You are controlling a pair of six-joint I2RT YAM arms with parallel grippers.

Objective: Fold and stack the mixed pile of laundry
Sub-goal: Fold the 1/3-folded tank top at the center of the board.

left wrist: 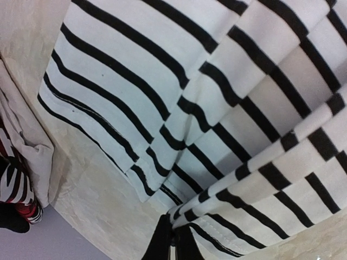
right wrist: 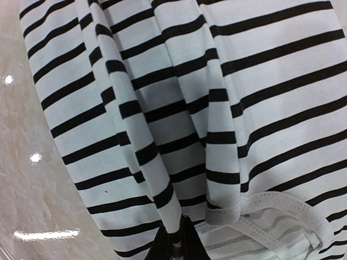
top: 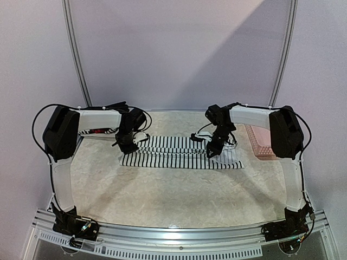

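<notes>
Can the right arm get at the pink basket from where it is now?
Probably, once it lets go: the right gripper is shut on the striped tank top. The pink basket sits close on that arm's right, nothing visibly between them.

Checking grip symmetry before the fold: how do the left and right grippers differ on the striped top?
The left gripper pinches the striped top at its left end; the right gripper pinches near its right end. The left gripper holds a stitched hem edge; the right gripper holds a raised fold beside the white trim. Shared: both are shut on the same top, and the cloth gathers into pleats at each grip.
</notes>
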